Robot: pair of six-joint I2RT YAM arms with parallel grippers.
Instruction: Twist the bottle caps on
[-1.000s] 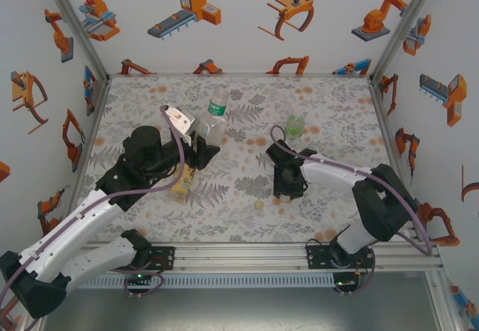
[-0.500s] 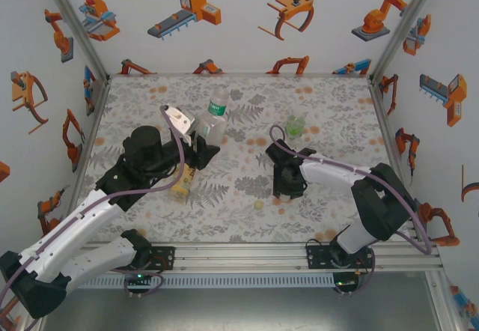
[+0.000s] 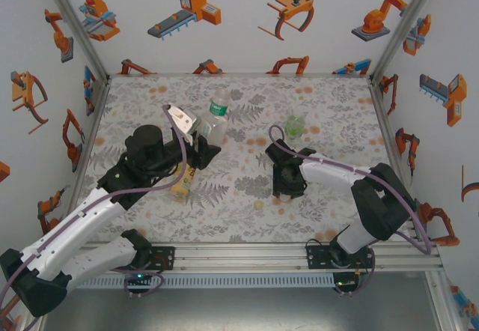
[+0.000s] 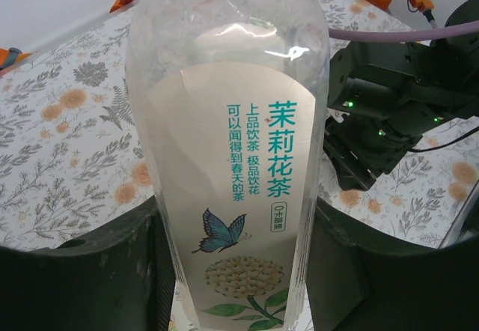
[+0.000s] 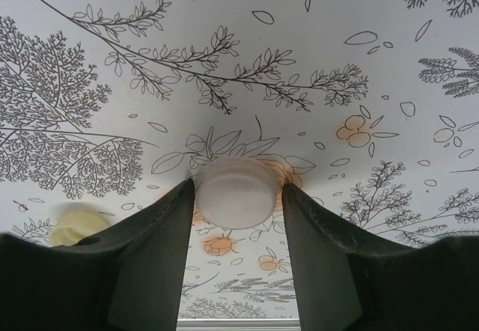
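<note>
**Little cap, lots of ways to slip**

Closest to me, my right claw (image 5: 238, 187) is open around the small round white plastic cap (image 5: 238, 196). One finger is at each side, low over the flowery table (image 5: 374, 31). The cap is short and smooth. I think it could pop out sideways if I squeeze crooked or lift too fast. Just beside it lies the small pale yellow plastic cap (image 5: 75, 225). A careless swing of my finger could knock it and send it rolling.

A bit farther, the yellow-orange plastic juice bottle (image 3: 182, 181) lies on its side right by my left arm (image 3: 97, 211). That arm could bump it and make it roll.

Farther on, my left claw (image 4: 236, 263) is clamped on the tall clear plastic bottle with the white and green label (image 4: 232, 159). It looks thin and squashy. It may twist in my grip when a cap turns, or the cap may go on crooked.

Farthest stands the short green plastic bottle (image 3: 296, 126), near my right arm's purple cable (image 3: 275, 135). A tug there could tip it.
</note>
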